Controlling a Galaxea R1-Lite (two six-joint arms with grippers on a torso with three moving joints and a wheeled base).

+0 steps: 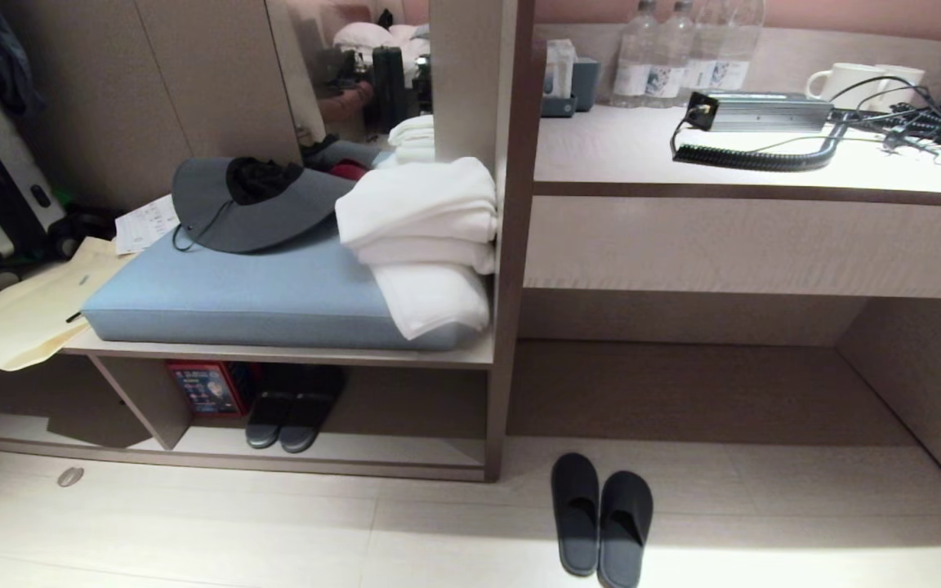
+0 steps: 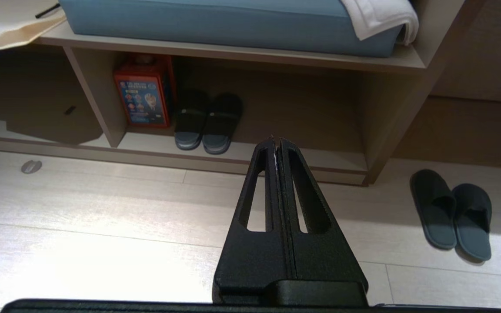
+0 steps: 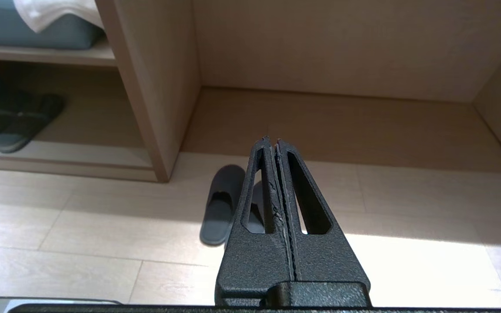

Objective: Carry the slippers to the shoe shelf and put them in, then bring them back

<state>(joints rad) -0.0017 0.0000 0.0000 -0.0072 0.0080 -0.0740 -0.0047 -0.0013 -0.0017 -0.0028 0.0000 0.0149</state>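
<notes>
Black-banded slippers (image 3: 220, 204) lie on the floor just below and ahead of the right pincer (image 3: 273, 140), which is closed tight and empty. Left pincer (image 2: 276, 139) likewise closed, facing the shoe shelf (image 2: 311, 158).

Risks: taking the grey-tipped pair (image 2: 207, 124) already shelved; clipping the upright panel (image 3: 155, 108) beside the slippers.

Open floor all round; shelf has room beside that pair.

red box (image 2: 145, 92) with printed label, bottle (image 1: 635, 57) labels, nothing legible
</notes>
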